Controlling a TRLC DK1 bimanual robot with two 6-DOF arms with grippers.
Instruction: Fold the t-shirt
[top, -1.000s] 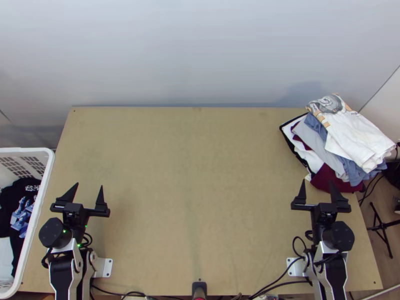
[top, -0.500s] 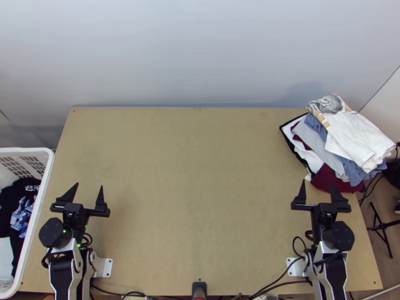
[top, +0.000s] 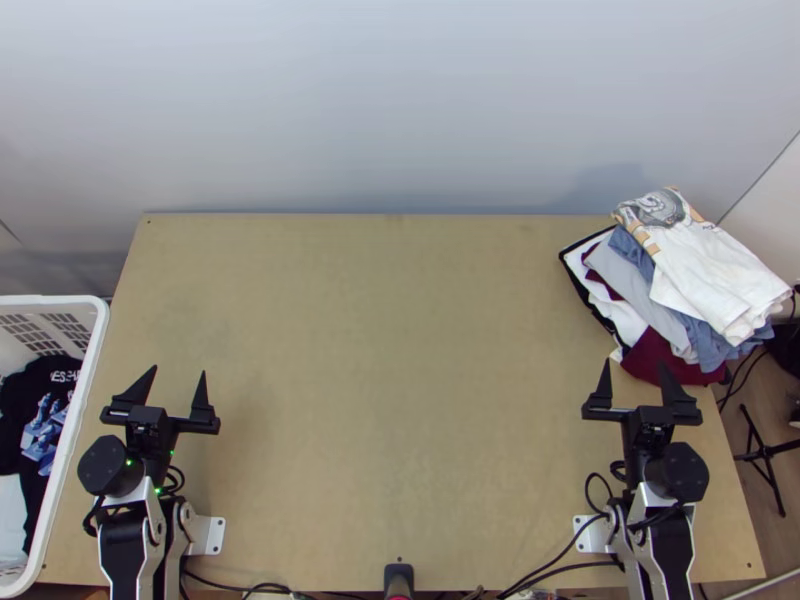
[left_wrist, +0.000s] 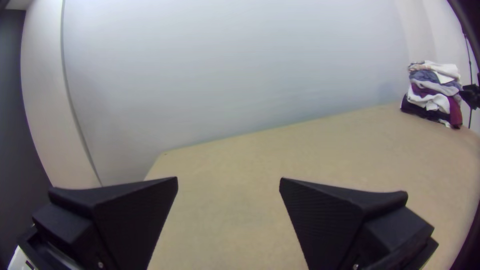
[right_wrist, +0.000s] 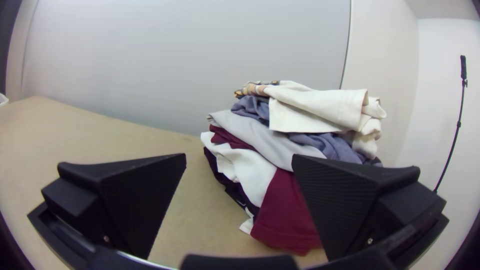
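Pale wall (top: 400, 110) behind, black stand (top: 764, 453) beside the wooden table (top: 380, 330).

no visible change — nothing moved, nothing added, nothing taken away since the earlier top views

Free room spans the middle of the counter (top: 390, 340), between the white basket (top: 98, 335) beside its left edge and the clothes pile (top: 705, 285) blocking its far right corner. A pale wall (top: 390, 100) closes off the far side; cables (top: 575, 544) trail along the near edge.
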